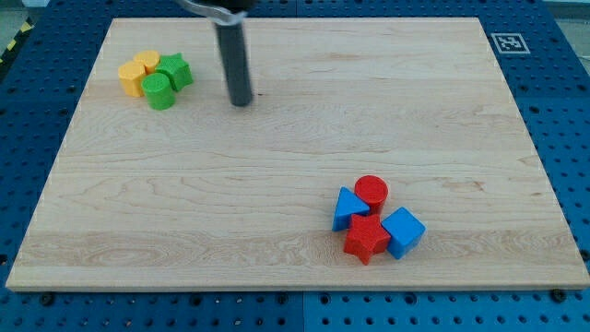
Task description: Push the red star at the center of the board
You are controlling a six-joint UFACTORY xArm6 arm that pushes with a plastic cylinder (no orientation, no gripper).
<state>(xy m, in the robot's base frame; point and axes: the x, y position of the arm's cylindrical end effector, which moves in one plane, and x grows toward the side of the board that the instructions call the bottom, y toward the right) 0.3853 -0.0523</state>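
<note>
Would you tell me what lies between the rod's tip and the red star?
In the camera view the blue triangle does: it and bare board separate my tip, near the view's top left, from the red star at lower right.

We count eight blocks on one wooden board [295, 138]: two red, a red star [366, 239] and a red cylinder [371, 192]; two blue, a blue triangle [348, 207] and a blue cube [404, 231]. We also count two green, a green cylinder [159, 91] and a green star [176, 71], and two yellow, a yellow block [132, 78] and a second yellow block [147, 63].
</note>
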